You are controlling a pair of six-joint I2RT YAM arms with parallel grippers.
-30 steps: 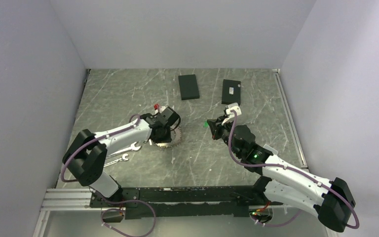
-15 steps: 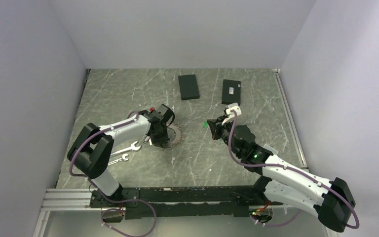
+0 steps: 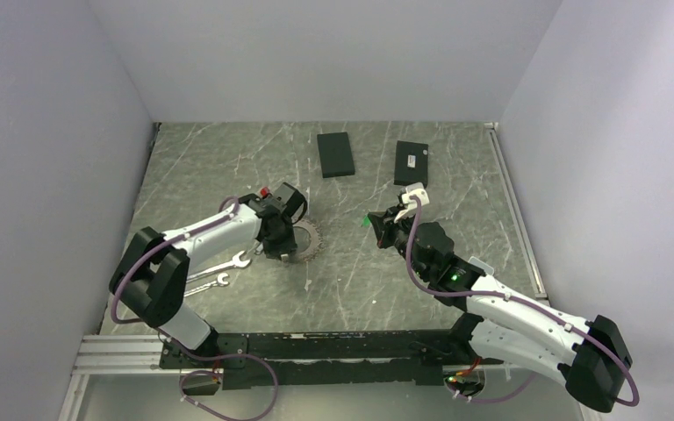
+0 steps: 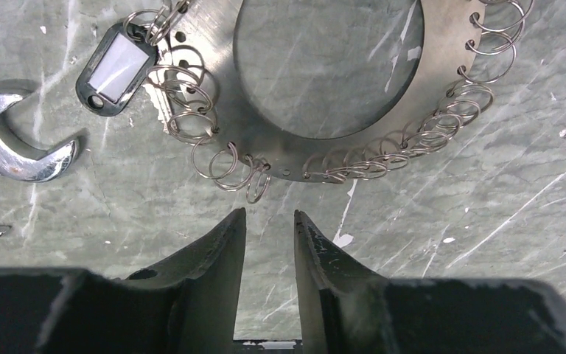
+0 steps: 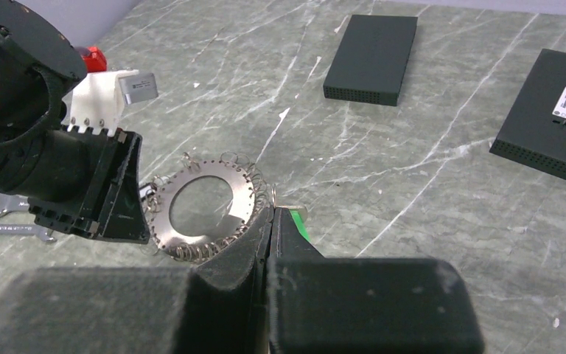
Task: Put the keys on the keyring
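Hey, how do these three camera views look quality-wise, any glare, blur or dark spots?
Top external: soft, even light, faint shadows; the keyring is small. Left wrist: sharp, with a bright sheen on the keyring and the wrench; the left gripper looks dark. Right wrist: the shut right gripper looms dark and soft-edged; the black boxes are crisp.

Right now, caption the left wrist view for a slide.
Open left pincer poised just short of the keyring.
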